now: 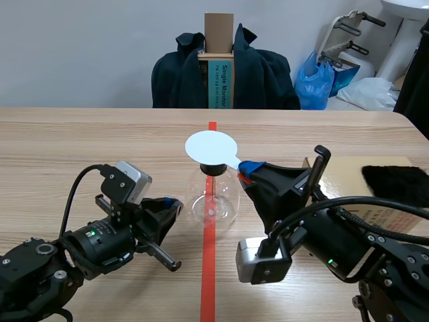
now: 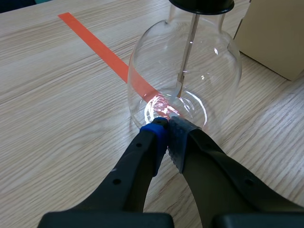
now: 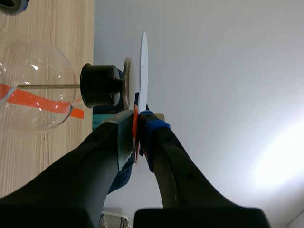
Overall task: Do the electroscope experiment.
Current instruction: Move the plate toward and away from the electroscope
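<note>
Left gripper [image 2: 167, 125] has jaws together at the base of the glass flask [image 2: 156, 71]; right gripper [image 3: 137, 121] is clamped on the white disc [image 1: 211, 146] over its top.

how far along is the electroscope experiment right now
Done: the right pincer grips the white disc. In hand: the disc hangs just over the flask, with the shut left pincer by its base. Left, probably: watching the rod inside, then putting the disc down.
</note>
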You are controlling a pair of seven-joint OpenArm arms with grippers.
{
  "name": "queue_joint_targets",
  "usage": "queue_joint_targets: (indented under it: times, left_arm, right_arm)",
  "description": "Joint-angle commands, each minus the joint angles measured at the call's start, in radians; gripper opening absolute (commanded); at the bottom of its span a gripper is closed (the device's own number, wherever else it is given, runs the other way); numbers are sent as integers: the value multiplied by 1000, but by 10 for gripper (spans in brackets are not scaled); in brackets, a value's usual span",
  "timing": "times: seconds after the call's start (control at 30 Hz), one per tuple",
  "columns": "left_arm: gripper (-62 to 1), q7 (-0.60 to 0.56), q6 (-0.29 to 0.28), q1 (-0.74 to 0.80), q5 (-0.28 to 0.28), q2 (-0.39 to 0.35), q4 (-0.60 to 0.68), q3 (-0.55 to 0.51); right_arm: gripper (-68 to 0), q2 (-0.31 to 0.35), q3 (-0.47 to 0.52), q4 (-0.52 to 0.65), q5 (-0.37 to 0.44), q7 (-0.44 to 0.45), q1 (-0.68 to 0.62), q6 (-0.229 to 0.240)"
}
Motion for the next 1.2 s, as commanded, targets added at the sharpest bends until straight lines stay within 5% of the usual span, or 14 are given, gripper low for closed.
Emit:
queue_joint_targets:
  times: [0.0, 0.37, 0.93, 1.17]
  left_arm:
    - [-593, -19, -2, 0, -5, 3, 24, -8]
    - [-593, -19, -2, 0, -5, 3, 24, -8]
    - [-593, -19, -2, 0, -5, 3, 24, -8]
    - [-593, -19, -2, 0, -5, 3, 24, -8]
  right_arm:
    - [-667, 10, 3, 15, 11, 0, 17, -11]
    - [-667, 10, 3, 15, 11, -50, 17, -11]
    - [-667, 10, 3, 15, 11, -473, 17, -10]
    - [-667, 10, 3, 15, 11, -547, 17, -10]
